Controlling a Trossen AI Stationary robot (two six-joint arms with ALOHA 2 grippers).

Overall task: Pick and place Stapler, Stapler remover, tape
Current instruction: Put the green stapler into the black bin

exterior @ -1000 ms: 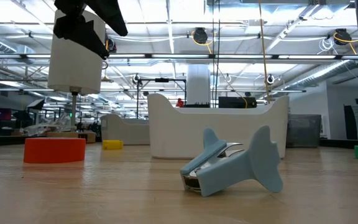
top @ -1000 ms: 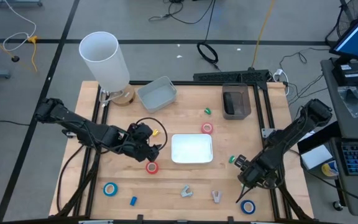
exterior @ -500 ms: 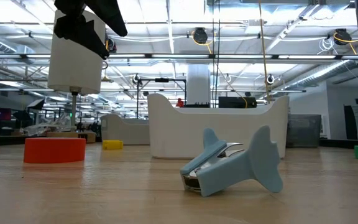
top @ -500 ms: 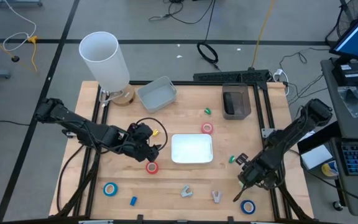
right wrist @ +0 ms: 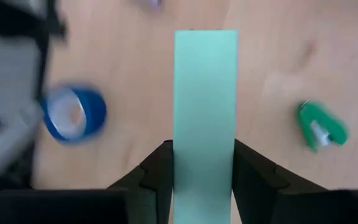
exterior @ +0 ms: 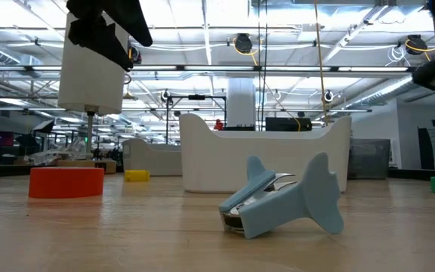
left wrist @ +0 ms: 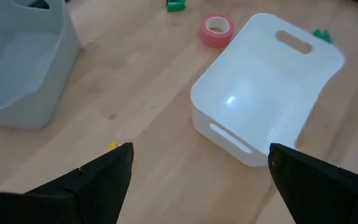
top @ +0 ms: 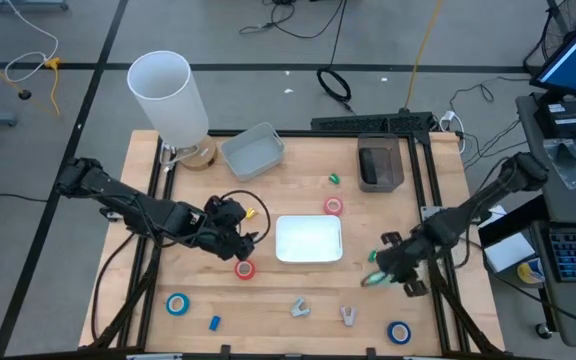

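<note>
My right gripper (top: 380,274) is over the table's right half, between the white tray (top: 309,240) and a blue tape roll (top: 399,332), shut on a pale green stapler (right wrist: 205,106). My left gripper (left wrist: 197,186) is open above the wood, just left of the white tray (left wrist: 303,81). Red tape rolls lie flat at the tray's near left corner (top: 244,268) and beyond its far side (top: 333,206). Another blue roll (top: 177,304) lies near the left front. The pale blue stapler remover (exterior: 282,198) rests on its side near the front edge (top: 299,308). My right gripper pinches the pale green stapler between its two fingers (right wrist: 157,177), one on each long side (right wrist: 185,155). The fingers lie along its length and it sticks out ahead of them. It looks lifted clear of the wood.
A grey bin (top: 253,150) and a dark bin (top: 379,165) stand along the far edge, with a tall white cylinder (top: 168,92) at the far left corner. Small green bits (top: 372,256) (top: 334,179), a yellow bit (top: 251,211), a blue bit (top: 214,322) and a grey piece (top: 349,316) lie scattered.
My right gripper has swung from beside the blue tape roll at the near right corner toward the far left, closer to the white tray. A dark blurred part of that arm has come into the low view's upper right. The left arm has kept still.
</note>
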